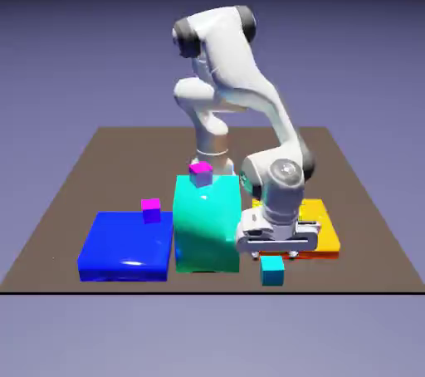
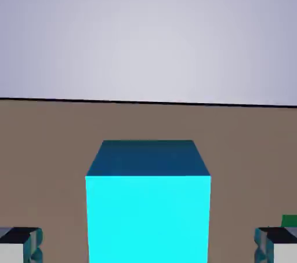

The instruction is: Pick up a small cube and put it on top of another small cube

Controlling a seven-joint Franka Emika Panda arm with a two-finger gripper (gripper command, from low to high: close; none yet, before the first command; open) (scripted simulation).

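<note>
So the little cyan cube (image 1: 272,269) is sitting on the tabletop (image 1: 365,226) right near the front edge, just in front of the gripper (image 1: 276,252) and a bit toward the exterior view's right of the tall teal block (image 1: 206,224). In the hand view the cube (image 2: 148,209) fills the lower middle of the picture, with one grey fingertip (image 2: 20,243) poking in at each bottom corner, well clear of its sides. So the jaws are spread wide with nothing in them, lined up to straddle the cube.

Handling-wise I'd guess this thing is easy: looks like a rigid, flat-faced block, tiny, probably next to no weight, nothing to crush. The surfaces look smooth and a bit glossy, so it might be slick, but two flat parallel faces are about as friendly as it gets. I'd take it on the two opposite side faces, around mid-height, squared up so it doesn't twist when the jaws close.

Where it's meant to go is harder to read. There's a flat yellow slab (image 1: 322,226) mostly hidden behind the hand in the exterior view, and I honestly can't make out a small yellow cube anywhere, it may be blocked by the arm. Also around: a blue slab (image 1: 124,244) with a magenta cube (image 1: 150,210) on it, and another magenta cube (image 1: 200,173) on the teal block.
</note>
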